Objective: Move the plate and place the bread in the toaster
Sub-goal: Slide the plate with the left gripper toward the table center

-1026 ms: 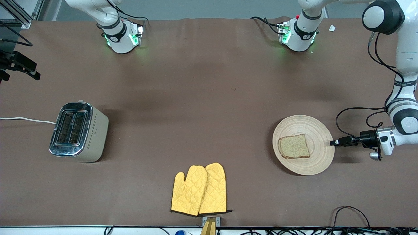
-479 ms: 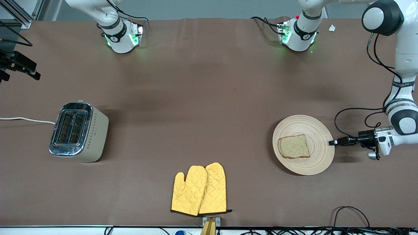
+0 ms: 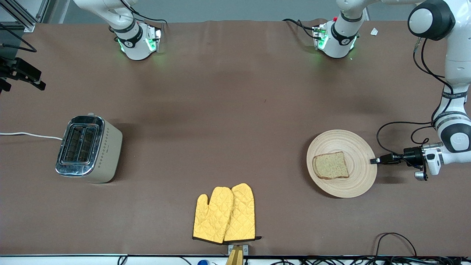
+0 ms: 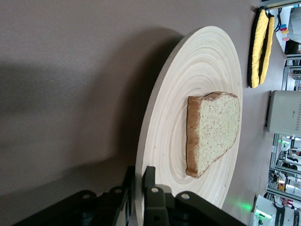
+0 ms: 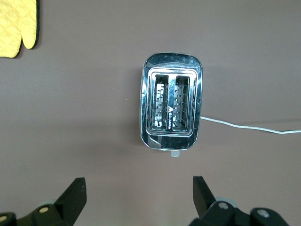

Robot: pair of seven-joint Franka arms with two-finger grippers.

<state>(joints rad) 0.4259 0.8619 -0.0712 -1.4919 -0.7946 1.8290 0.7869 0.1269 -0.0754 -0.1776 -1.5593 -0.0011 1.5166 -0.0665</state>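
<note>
Brown table and what rests on it

The brown-covered table (image 3: 235, 110) carries the toaster (image 3: 88, 148) toward the right arm's end (its white cord (image 3: 29, 135) trails off the edge), the plate (image 3: 342, 163) toward the left arm's end, and a pair of yellow oven mitts (image 3: 224, 213) nearest the front camera.

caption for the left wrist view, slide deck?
Left gripper fingers shut on the plate rim, bread slice lying on the plate.

front high, wrists close, toaster (image 5: 171, 108) shared
</note>
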